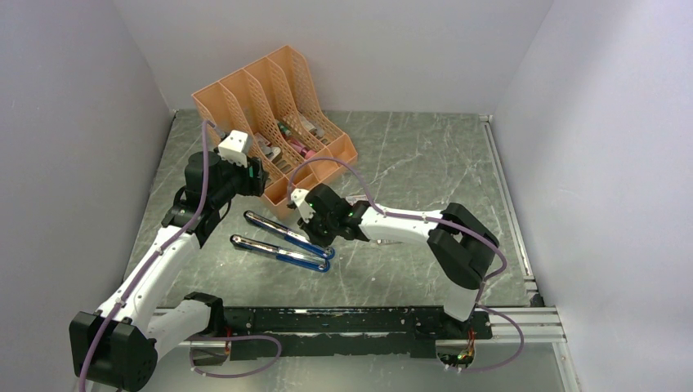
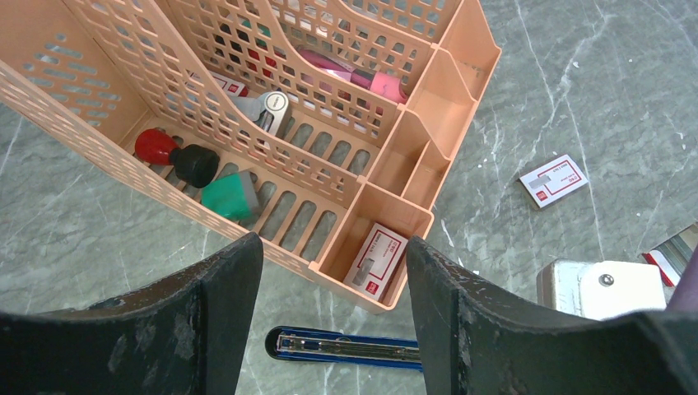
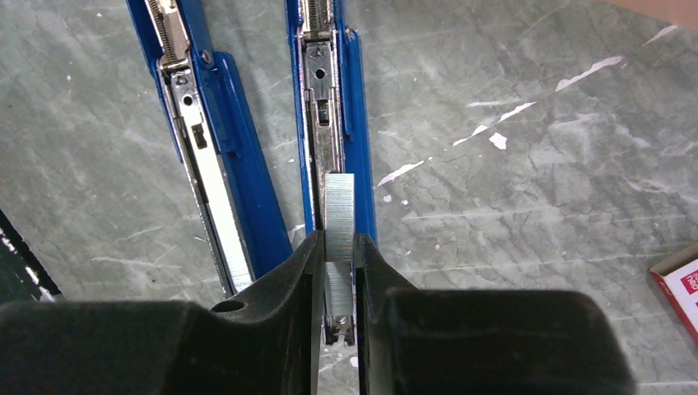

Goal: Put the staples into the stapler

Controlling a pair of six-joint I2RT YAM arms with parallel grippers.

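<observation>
Two blue staplers lie swung open on the table, side by side. In the right wrist view my right gripper [image 3: 338, 247] is shut on the staples [image 3: 338, 206], a silvery ribbed strip. The strip lies lengthwise over the metal channel of the right-hand stapler; whether it rests in the channel I cannot tell. The other stapler [image 3: 206, 164] lies to the left. My left gripper [image 2: 333, 255] hangs open and holds nothing, above the front corner of the orange organiser [image 2: 428, 115], with a stapler's tip [image 2: 346, 347] below it.
The orange organiser [image 1: 245, 90] stands at the back left and holds stamps and small items. A white-and-red box [image 2: 377, 259] sits in its front compartment. Another such box [image 2: 554, 180] lies on the table, with the right arm's white housing [image 2: 605, 288] near it.
</observation>
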